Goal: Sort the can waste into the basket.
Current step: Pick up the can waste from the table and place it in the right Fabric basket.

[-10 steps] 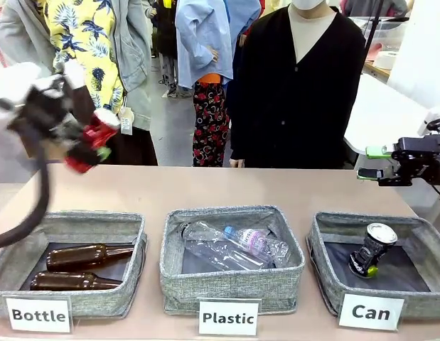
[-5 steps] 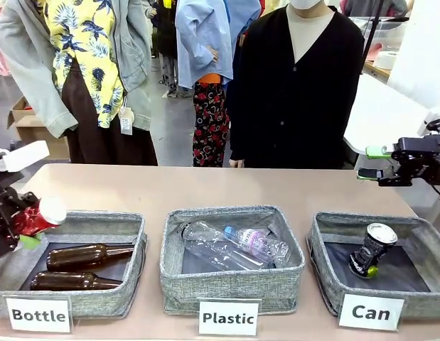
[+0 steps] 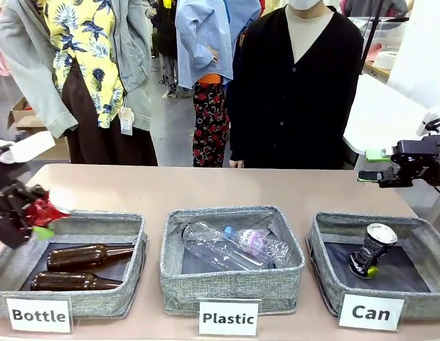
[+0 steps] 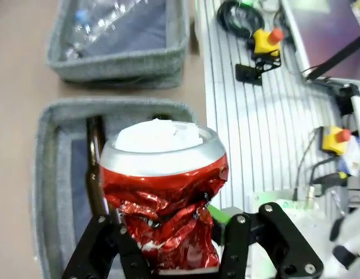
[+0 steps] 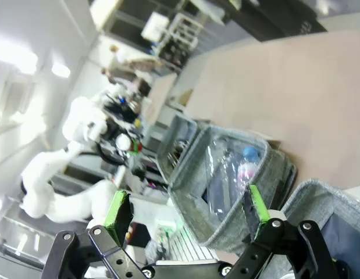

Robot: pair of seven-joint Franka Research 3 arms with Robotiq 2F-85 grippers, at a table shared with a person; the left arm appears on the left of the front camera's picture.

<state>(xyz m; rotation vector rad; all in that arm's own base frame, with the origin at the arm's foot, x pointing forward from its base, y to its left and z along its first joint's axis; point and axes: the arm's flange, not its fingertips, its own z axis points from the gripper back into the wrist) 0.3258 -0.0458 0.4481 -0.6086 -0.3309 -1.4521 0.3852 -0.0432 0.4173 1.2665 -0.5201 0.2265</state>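
Red can [image 4: 163, 197] pinched in left gripper [image 4: 168, 256] over Bottle basket [image 3: 131, 226]; carry across to Can basket [image 3: 326, 266] before release; right gripper [image 5: 185, 218] spread, idle.

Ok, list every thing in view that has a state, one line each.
left gripper: shut on the red can.
red can: crushed, held above the Bottle basket's left edge.
dark can: leaning in the Can basket.
right gripper: open, holding nothing.
brown bottles: lying in the Bottle basket.
clear plastic bottles: crumpled, in the Plastic basket.
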